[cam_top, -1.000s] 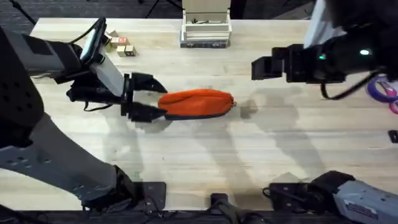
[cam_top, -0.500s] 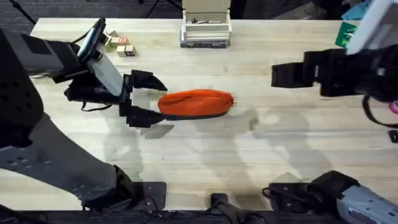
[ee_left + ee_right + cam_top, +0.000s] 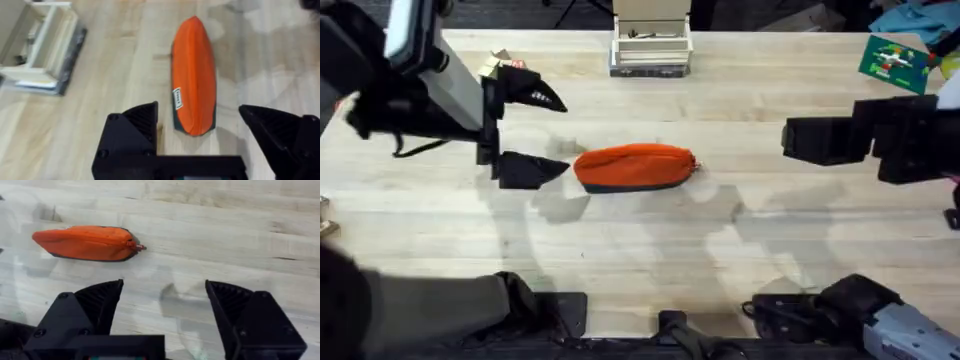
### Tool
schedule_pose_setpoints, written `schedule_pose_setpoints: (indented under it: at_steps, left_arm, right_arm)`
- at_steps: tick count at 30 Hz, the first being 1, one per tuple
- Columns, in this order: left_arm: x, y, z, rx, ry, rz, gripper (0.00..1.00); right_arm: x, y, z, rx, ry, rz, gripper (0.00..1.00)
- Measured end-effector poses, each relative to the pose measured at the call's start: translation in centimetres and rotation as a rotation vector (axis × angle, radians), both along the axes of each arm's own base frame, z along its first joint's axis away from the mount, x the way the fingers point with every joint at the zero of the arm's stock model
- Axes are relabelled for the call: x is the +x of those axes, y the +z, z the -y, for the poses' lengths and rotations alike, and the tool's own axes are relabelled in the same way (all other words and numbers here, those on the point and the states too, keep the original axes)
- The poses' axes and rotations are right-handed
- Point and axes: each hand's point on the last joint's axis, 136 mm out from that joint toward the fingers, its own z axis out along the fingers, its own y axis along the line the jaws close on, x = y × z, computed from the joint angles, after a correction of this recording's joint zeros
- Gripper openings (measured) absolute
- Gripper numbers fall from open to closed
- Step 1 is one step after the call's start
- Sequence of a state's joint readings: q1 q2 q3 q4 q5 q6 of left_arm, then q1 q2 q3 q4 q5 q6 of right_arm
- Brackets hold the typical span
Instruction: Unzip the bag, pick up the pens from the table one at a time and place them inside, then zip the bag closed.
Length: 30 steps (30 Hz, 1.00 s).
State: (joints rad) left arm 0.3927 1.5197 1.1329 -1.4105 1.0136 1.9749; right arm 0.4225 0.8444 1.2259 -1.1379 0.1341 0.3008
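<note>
The orange bag (image 3: 635, 167) lies flat near the middle of the table (image 3: 650, 270), its long side running left to right, with a dark strip along its near edge. Its zipper looks closed, and the small pull tab (image 3: 139, 247) sticks out past its right end. The left wrist view shows a small white label (image 3: 177, 98) on the fabric near the bag's left end. The left pincer (image 3: 535, 132) hangs just left of the bag, not touching it, its black fingers (image 3: 532, 170) spread wide and empty; one fingertip points toward the bag's left end, the other sits farther back on the table. The right pincer (image 3: 165, 300) hangs well apart from the bag, on its right and above bare wood, its fingers also spread wide and holding nothing. At the far edge of the table, behind the bag, stands a pale wooden box (image 3: 651, 42). A green card (image 3: 895, 58) lies at the far right corner, and small blocks (image 3: 502, 62) sit at the far left, beside the left arm.
</note>
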Motion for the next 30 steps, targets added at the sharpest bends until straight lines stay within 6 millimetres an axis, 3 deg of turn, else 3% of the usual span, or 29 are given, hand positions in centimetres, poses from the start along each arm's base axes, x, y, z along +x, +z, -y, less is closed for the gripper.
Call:
schedule_pose_setpoints:
  at_steps: [11, 30]
  left_arm:
    - [-2.1, 4.9, -0.1, 0.123, 0.152, 0.031, 0.995]
    - [-6.6, 8.4, -0.2, 0.18, 0.5, -0.04, 0.995]
  right_arm:
    - [-0.1, -0.1, 0.0, -0.003, 0.002, -0.003, 0.998]
    - [-0.1, -0.1, 0.0, -0.003, 0.002, -0.003, 0.998]
